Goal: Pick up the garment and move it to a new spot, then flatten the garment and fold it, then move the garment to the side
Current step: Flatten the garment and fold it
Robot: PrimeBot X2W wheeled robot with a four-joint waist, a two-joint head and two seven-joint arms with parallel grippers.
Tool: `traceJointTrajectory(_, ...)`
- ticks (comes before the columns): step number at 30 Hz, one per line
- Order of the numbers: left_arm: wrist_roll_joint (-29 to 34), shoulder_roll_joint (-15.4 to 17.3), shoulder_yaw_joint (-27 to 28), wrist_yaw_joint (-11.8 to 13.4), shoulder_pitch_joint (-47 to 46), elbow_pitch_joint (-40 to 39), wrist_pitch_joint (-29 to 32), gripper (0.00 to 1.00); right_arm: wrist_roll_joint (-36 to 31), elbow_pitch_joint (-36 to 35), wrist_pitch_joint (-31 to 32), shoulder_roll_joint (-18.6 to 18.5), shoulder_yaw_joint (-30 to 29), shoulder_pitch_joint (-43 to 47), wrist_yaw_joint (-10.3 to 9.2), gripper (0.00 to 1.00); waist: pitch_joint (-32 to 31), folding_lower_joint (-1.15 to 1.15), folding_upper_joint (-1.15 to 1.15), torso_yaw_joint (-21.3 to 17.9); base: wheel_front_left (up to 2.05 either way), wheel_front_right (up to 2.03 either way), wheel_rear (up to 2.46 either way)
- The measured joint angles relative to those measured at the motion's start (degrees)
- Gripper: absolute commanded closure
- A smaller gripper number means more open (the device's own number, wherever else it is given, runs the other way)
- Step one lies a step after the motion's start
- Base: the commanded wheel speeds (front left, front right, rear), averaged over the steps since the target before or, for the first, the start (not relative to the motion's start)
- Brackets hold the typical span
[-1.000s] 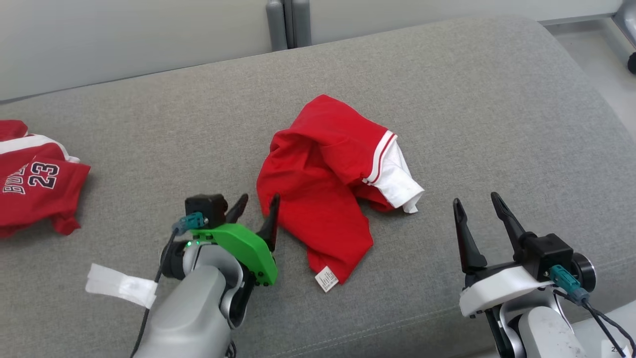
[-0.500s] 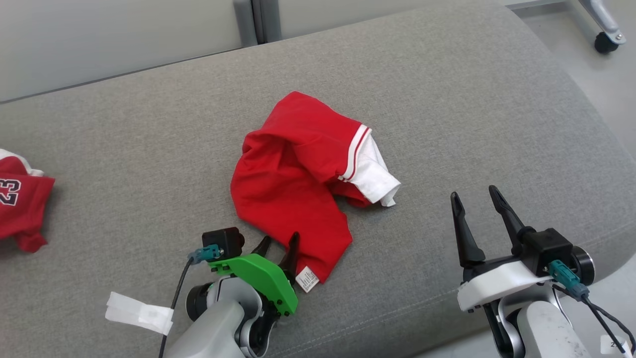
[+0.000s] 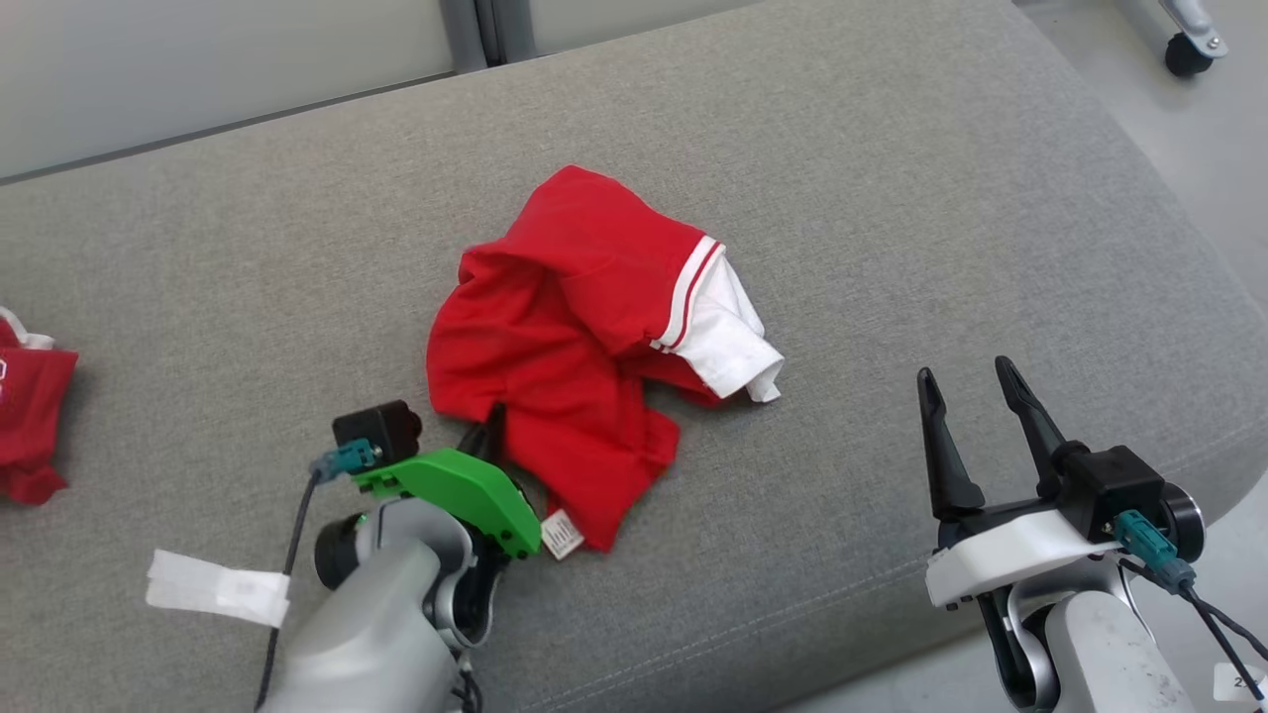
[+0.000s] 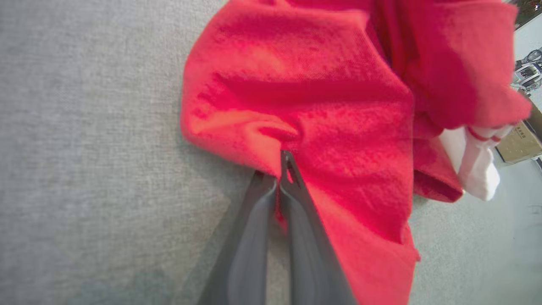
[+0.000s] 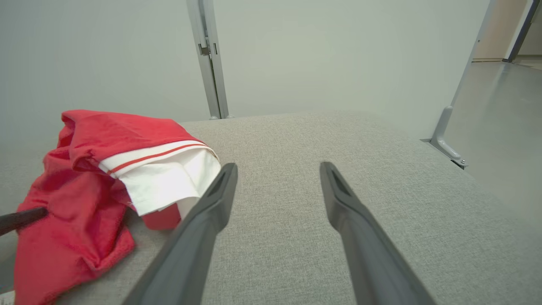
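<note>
A crumpled red garment (image 3: pixel 565 337) with a white, red-striped sleeve lies in the middle of the grey cushion (image 3: pixel 892 198). My left gripper (image 3: pixel 488 428), on the green-cased wrist, is at its near-left edge. In the left wrist view the left gripper (image 4: pixel 275 169) is shut, pinching a fold of the garment (image 4: pixel 317 97) between its tips. My right gripper (image 3: pixel 966 374) stands open to the right of the cloth, apart from it. The right wrist view shows the right gripper (image 5: pixel 278 167) holding nothing, with the garment (image 5: pixel 76 186) off to its left.
Another red garment (image 3: pixel 30 416) lies at the cushion's far left. A white tag (image 3: pixel 213 589) hangs from my left arm's cable. A wall with a metal post (image 3: pixel 475 30) backs the cushion. Floor and a caster wheel (image 3: pixel 1179 54) lie past the right edge.
The head camera has shifted. My left gripper went from open beside the garment to shut on its near-left edge, and the cloth's lower part has bunched up. The right gripper stays open.
</note>
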Motion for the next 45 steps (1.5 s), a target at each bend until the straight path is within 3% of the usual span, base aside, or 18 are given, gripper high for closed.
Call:
traceJointTrajectory(9, 5.9, 6.83, -2.11, 0.11, -10.16, 1.91, 0.84, 1.0, 0.09, -0.09, 0.0, 0.0, 0.53, -0.09, 0.0, 0.0, -0.09, 0.0, 0.0, 2.06, 0.0, 0.0, 0.0)
traceJointTrajectory(22, 13.59, 15.93, -7.16, 0.24, -22.58, 6.21, 6.6, 1.0, 0.54, -0.42, 0.0, -0.02, 1.83, -1.55, 0.0, 0.0, 1.94, 0.0, 0.0, -1.01, 0.0, 0.0, 0.0)
traceJointTrajectory(29, 14.7, 19.36, -8.23, -2.63, -25.52, 7.71, 9.11, 1.0, 1.03, -0.59, 0.0, -0.01, 2.31, -2.64, 0.0, 0.0, 4.13, 0.0, 0.0, -3.23, 0.0, 0.0, 0.0)
traceJointTrajectory(30, 14.58, 19.59, -8.2, -2.97, -25.52, 7.84, 9.07, 0.53, 1.18, -0.54, 0.0, 0.0, 2.31, -2.64, 0.01, 0.0, 4.34, 0.0, 0.0, -3.42, 0.0, 0.0, 0.0)
traceJointTrajectory(31, 14.45, 19.81, -8.09, -3.3, -25.5, 7.97, 9.01, 0.0, 1.24, -0.46, 0.0, -0.01, 2.27, -2.64, 0.0, 0.0, 4.5, 0.0, 0.0, -3.52, 0.0, 0.0, 0.0)
traceJointTrajectory(39, 11.15, 19.91, -5.84, -5.04, -23.18, 6.57, 6.42, 0.0, 1.58, 0.96, 0.0, -0.02, 3.24, -2.36, 0.01, 0.0, 3.44, 0.0, 0.0, -1.46, 0.0, 0.0, 0.0)
traceJointTrajectory(45, 9.49, 19.06, -4.65, -4.27, -18.65, 0.79, 2.42, 0.0, 4.21, 3.7, 0.0, 0.0, 5.23, -1.3, 0.0, 0.0, 1.43, 0.0, 0.0, 2.91, 0.0, 0.0, 0.0)
